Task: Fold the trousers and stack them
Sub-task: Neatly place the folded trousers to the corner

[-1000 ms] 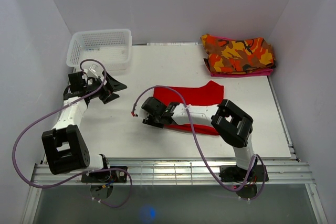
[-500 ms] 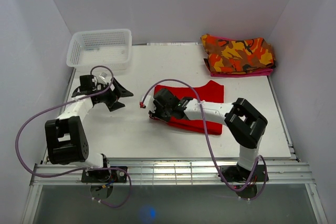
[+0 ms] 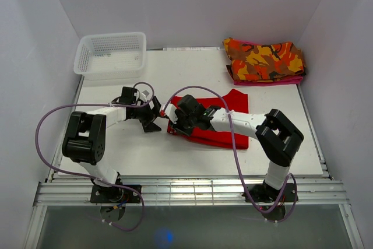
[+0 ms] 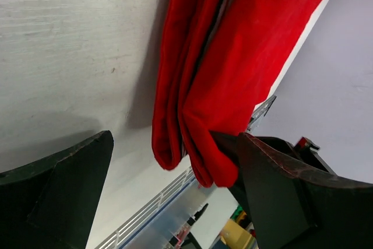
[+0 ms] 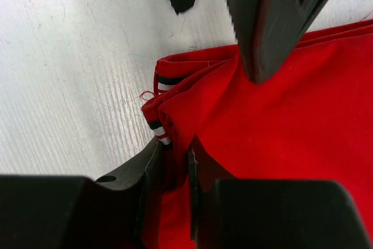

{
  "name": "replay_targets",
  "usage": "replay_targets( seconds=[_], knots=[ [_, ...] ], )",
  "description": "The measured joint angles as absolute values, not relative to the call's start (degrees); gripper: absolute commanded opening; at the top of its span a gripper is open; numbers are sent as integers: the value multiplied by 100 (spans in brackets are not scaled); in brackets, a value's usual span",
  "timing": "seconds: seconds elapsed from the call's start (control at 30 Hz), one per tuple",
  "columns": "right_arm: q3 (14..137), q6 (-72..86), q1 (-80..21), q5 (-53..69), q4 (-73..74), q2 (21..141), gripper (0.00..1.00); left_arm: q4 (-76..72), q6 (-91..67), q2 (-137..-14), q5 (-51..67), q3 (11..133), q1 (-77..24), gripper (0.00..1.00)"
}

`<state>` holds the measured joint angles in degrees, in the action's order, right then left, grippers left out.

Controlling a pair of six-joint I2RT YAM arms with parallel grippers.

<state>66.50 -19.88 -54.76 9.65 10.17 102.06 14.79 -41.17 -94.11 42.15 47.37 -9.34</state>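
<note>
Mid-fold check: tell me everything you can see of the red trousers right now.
The trousers are plain bright red soft cloth, folded into a flat, several-layered bundle lying mid-table, apart from the camouflage garment at the far right. A black-and-white striped band peeks out at the left edge. The right gripper is shut on that edge, its arm crossing over the cloth. The left gripper is open at the same edge, not clamped on it.

Bright, even, diffuse light; soft, short shadows on the table (image 3: 192,68). Overhead view sharp. Wrist views: near fingers (image 4: 64,190) dark and blurred, trousers (image 4: 250,56) in focus.
</note>
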Motion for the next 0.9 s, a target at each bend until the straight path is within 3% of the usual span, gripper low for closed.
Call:
replay_targets(
  seconds=[0.3,0.33,0.47,0.53,0.63,0.67,0.73,0.77,0.9],
  knots=[
    [6650,-1986,-5476,952,1017,10206,8,1330,-4464,-9859,4152,4886,-1387,97],
    [6652,-1981,-5476,947,1015,10206,8,1219,-4567,-9870,4182,4853,-1420,88],
    [6652,-1920,-5472,921,1009,10224,8,812,-4958,-9883,4272,4639,-1584,72],
    [6654,-1833,-5472,908,991,10261,8,674,-5133,-9889,4278,4534,-1656,71],
    [6709,-1660,-5472,867,998,10355,19,556,-5450,-9889,4226,4366,-1710,69],
    [6731,-1590,-5472,821,1002,10394,34,523,-5588,-9885,4191,4320,-1710,68],
    [6790,-1444,-5476,762,993,10464,44,429,-5854,-9843,4110,4228,-1706,66],
    [6818,-1350,-5478,768,1000,10479,54,379,-5975,-9800,4029,4178,-1704,65],
    [6862,-1146,-5489,757,1055,10462,63,239,-6305,-9730,3806,4082,-1712,63]
  ],
)
